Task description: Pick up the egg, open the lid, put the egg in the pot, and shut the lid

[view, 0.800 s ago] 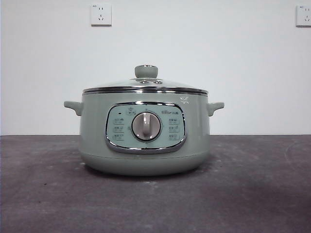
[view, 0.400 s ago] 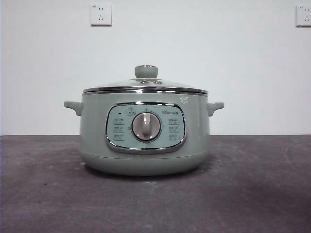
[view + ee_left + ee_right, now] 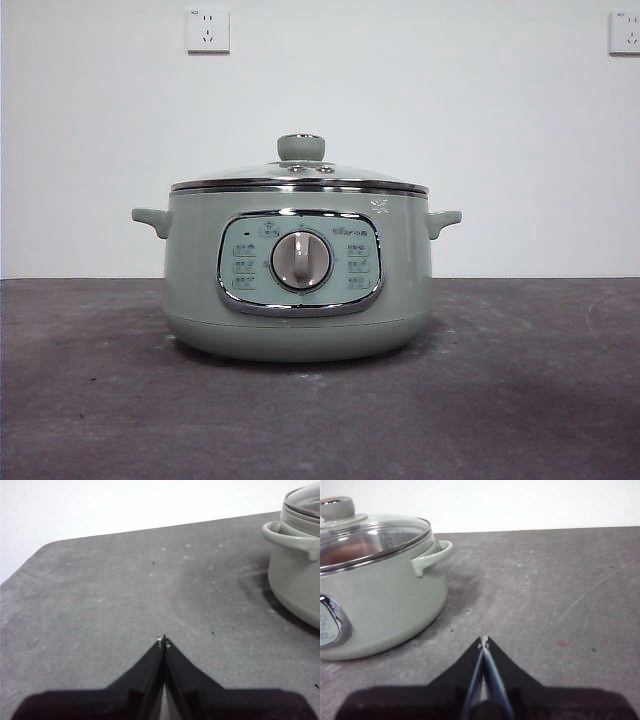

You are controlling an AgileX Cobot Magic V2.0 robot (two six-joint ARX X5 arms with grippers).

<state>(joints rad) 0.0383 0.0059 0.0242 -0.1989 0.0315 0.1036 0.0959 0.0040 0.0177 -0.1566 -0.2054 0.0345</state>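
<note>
While both arms wait low over the table (image 3: 560, 400), the pot (image 3: 298, 275) stands alone at the middle of the grey tabletop in the front view, control panel (image 3: 299, 263) and central dial (image 3: 300, 261) facing the camera. Lid (image 3: 298, 176) is seated flat on the pot's rim, chrome edge level all round, sage-green knob (image 3: 300, 147) upright on top. Two side handles project, one from each side of the pot.

Left gripper (image 3: 163, 641): jaws pressed together tip to tip, nothing between them. Bare tabletop lies ahead of the tips. Pot sits off to one side of this gripper and further ahead, well apart from the tips; only one handle (image 3: 292, 536), part of the wall and an edge of the lid are in frame.

Right gripper (image 3: 483, 641): jaws likewise closed on each other, empty. Pot lies ahead and to the other side of these tips, near but not touching; its handle (image 3: 433, 556) points toward the open table ahead of the gripper. Lid glass (image 3: 367, 540) shows a dull reddish patch beneath it; cannot tell whether that is the egg or a reflection. No egg is identifiable on the table in any view.

Neither gripper appears in the front view. White wall behind, with two wall sockets (image 3: 208, 30) high up, one near each upper corner.
</note>
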